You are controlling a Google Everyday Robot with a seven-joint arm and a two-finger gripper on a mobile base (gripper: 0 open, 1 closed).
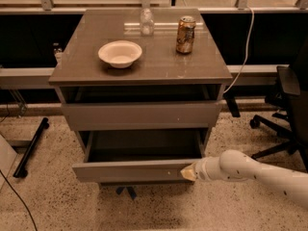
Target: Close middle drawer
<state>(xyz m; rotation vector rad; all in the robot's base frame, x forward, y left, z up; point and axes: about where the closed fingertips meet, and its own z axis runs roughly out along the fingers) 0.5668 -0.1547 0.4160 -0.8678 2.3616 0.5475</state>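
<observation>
The middle drawer (130,171) of the grey cabinet is pulled out. Its flat front panel faces me and its deep box is open behind it. My gripper (188,172) comes in from the lower right on a white arm (250,170). Its pale tip is against the right end of the drawer's front panel.
Above it, the top drawer front (142,114) stands slightly out from the cabinet. A white bowl (120,53), a soda can (186,34) and a clear bottle (147,22) stand on the cabinet top (159,66). An office chair (286,109) is at the right. A black stand leg (31,146) lies at the left.
</observation>
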